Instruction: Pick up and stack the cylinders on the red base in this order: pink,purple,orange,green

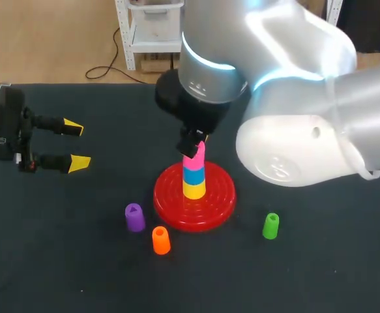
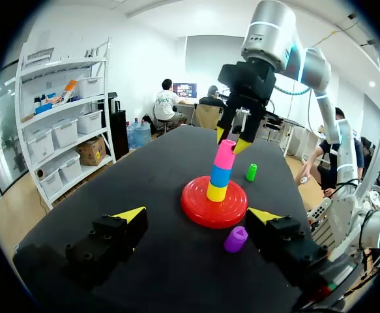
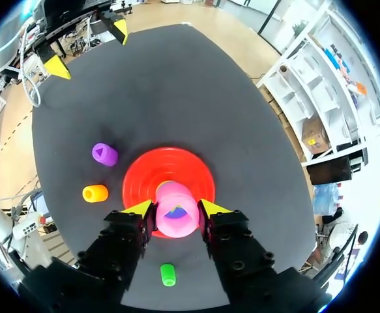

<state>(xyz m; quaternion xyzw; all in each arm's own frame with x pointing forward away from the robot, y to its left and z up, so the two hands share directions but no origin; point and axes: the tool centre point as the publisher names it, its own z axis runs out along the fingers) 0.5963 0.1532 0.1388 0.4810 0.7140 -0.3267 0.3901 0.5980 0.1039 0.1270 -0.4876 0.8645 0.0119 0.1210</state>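
Orange cylinder (image 1: 161, 240) stands nearest, upright on the table just in front of the red base (image 1: 210, 203). The purple cylinder (image 1: 135, 218) is just beside it, and the green cylinder (image 1: 270, 225) is on the base's other side. All 3 are free and untouched. They are probably parked around the base so each is a short reach when its turn comes.

On the base's centre, a yellow cylinder (image 1: 193, 189) carries a blue cylinder (image 1: 193, 175). The pink cylinder (image 1: 194, 156) sits on top of these 2.

Right gripper (image 3: 175, 210) comes straight down over the stack, its fingers clamped on the pink piece from 2 sides. This hold likely keeps it centred while it seats. The pink piece is glossy, short and hollow-topped, and leans slightly off the blue. I cannot tell whether it is fully seated.

Left gripper (image 1: 76, 145) hangs wide apart and empty, well away at the table's left side, clear of the working arm.
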